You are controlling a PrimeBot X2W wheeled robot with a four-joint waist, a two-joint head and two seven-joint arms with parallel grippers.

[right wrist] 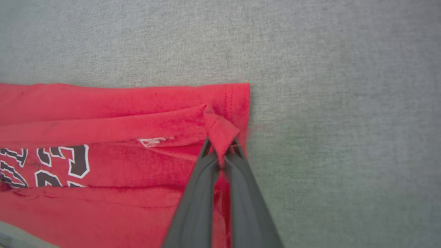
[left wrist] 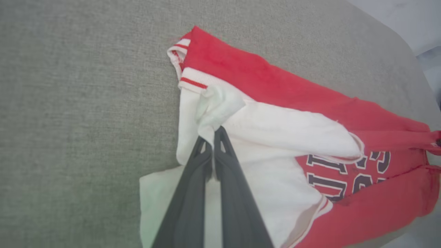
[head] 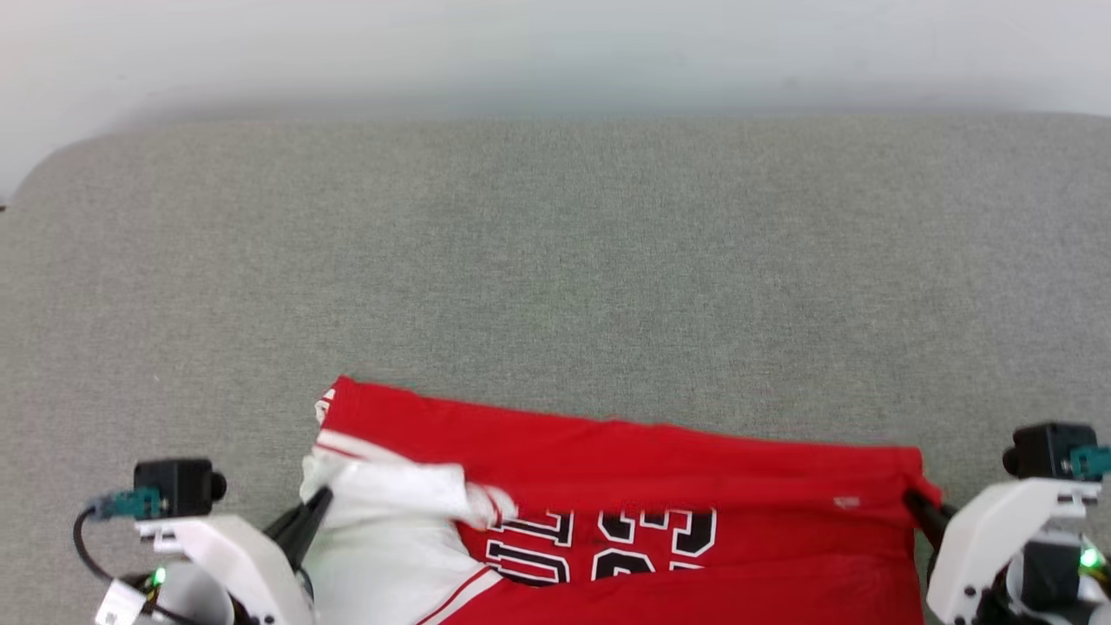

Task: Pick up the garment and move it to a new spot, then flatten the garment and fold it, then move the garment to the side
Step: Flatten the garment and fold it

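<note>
Two grippers have your garment [head: 660, 473] pinched at once. In the head view the red jersey lies at about six o'clock on the grey fabric surface [head: 555, 260]. Its far edge runs from roughly eight o'clock across to four o'clock. A folded red band lies along that edge, and it partly covers the black, white-outlined numerals [head: 608, 547] below it.

Your left gripper [head: 319, 502] reaches in at eight o'clock, clamped on the white sleeve [head: 391, 486]. In the left wrist view the two dark fingers [left wrist: 194, 179] press together on a bunched tuck of white cloth. The red-and-white striped trim [left wrist: 194, 81] sits just past it, toward twelve o'clock.

Your right gripper [head: 911, 501] sits at four o'clock, clenched on the garment's red corner. In the right wrist view a small red flap [right wrist: 220, 132] is caught between the fingertips, just beside the stitched side edge. The numerals lie well off toward nine o'clock.

A pale wall [head: 555, 43] runs along twelve o'clock beyond the surface.
</note>
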